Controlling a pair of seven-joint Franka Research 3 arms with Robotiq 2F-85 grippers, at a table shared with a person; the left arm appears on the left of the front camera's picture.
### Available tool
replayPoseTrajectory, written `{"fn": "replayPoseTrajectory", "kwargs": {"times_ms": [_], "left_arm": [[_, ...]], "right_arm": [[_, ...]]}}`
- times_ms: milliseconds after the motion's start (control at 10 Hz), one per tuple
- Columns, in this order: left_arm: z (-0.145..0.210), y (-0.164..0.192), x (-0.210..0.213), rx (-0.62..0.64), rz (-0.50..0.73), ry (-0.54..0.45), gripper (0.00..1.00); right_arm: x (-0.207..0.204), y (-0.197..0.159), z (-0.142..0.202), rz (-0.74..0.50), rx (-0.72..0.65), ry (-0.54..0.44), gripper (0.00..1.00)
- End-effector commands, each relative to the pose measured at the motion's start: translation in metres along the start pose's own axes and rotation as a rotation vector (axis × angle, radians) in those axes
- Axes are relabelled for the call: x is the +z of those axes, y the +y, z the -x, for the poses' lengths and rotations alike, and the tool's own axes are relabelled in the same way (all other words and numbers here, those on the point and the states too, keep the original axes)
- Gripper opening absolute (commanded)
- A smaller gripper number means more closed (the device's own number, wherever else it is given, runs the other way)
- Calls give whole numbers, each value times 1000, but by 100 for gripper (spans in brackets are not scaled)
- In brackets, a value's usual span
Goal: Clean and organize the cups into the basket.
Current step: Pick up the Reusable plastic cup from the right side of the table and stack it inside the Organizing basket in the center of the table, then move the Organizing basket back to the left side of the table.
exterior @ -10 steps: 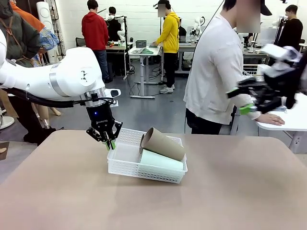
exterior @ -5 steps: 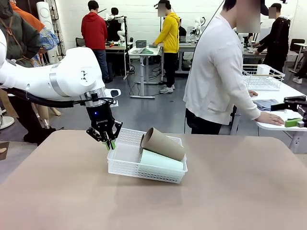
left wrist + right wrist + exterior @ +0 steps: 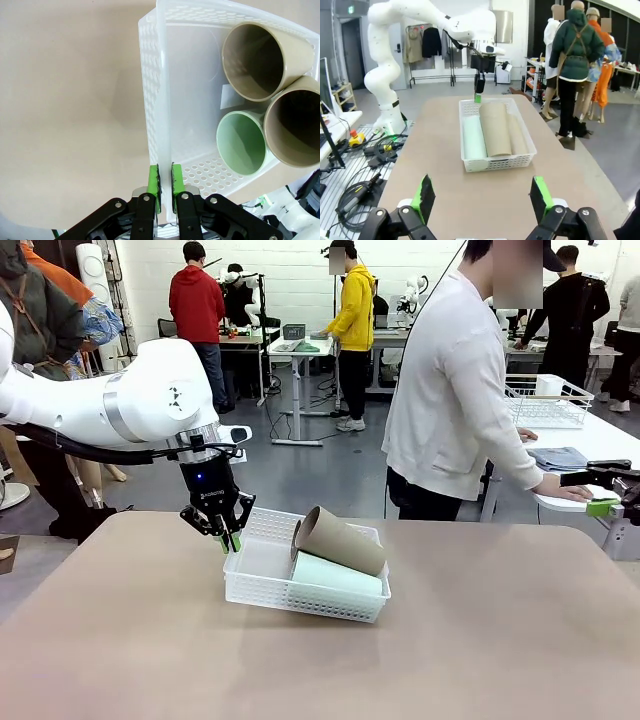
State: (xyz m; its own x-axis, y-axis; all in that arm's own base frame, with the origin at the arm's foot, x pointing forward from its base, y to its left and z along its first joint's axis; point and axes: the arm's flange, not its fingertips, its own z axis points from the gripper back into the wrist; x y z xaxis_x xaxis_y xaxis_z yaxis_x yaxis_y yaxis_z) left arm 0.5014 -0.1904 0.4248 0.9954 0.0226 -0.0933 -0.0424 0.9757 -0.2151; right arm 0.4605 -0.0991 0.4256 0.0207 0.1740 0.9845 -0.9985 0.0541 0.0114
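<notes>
1. Front view, far left: left gripper (image 3: 228, 537) is pinched shut on the left end wall of the basket (image 3: 262, 592). Left wrist view confirms it, with the green pads (image 3: 154, 181) clamped either side of the thin lattice rim. Likely holding the basket to steady or reposition it, since all the cups are in.
2. Centre: basket sits mid-table, near end looks slightly lifted or tilted. Contents are three cups lying on their sides: mint green cup (image 3: 335, 575) on the floor of the basket, one brown cup (image 3: 340, 540) resting on top and poking above the rim, second brown cup (image 3: 260, 60) beside them.
3. Right: right gripper (image 3: 482, 197) hangs well back from the basket, fingers wide apart, holding nothing. Judged parked clear.
</notes>
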Motion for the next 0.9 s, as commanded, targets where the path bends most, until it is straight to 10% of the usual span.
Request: {"fn": "replayPoseTrajectory", "kwargs": {"times_ms": [0,800], "left_arm": [[1,-1,1,2,1,-10,0],[1,-1,1,2,1,-10,0]], "right_arm": [[1,5,-2,-10,4,8,100],[1,5,-2,-10,4,8,100]]}}
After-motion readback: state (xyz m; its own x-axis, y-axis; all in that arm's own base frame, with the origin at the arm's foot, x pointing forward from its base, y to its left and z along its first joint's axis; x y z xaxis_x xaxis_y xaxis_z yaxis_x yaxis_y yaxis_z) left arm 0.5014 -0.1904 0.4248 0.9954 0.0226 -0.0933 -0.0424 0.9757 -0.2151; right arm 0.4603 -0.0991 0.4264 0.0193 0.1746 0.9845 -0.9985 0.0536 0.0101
